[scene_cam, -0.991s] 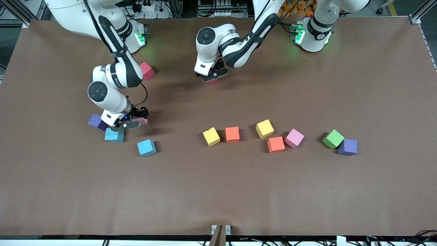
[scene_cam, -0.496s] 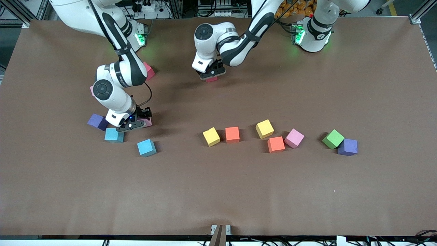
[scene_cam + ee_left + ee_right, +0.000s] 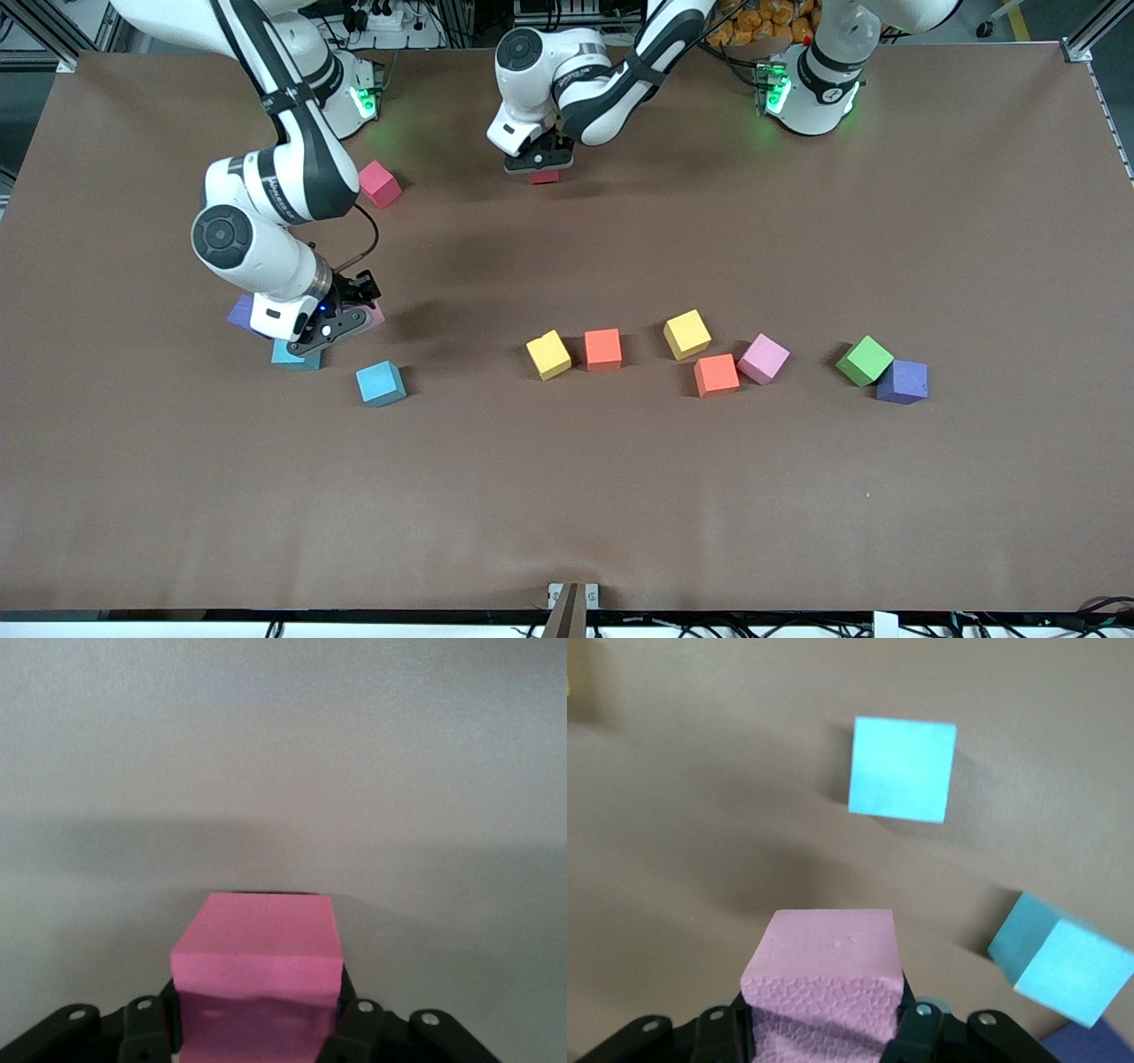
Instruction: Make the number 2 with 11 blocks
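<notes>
Two hands, each squeezing a block.
The left hand [image 3: 538, 165] grips a hot-pink block [image 3: 544, 176]; the right hand [image 3: 341, 321] grips a pink block [image 3: 824, 979] above the blue block [image 3: 381, 383] on the bench [image 3: 567, 496].

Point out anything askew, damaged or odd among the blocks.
Nothing looks damaged. The loose blocks lie scattered at mixed angles, no digit formed yet. The green block touches the purple block. The left gripper holds a hot-pink block; the right gripper holds a pink block.
</notes>
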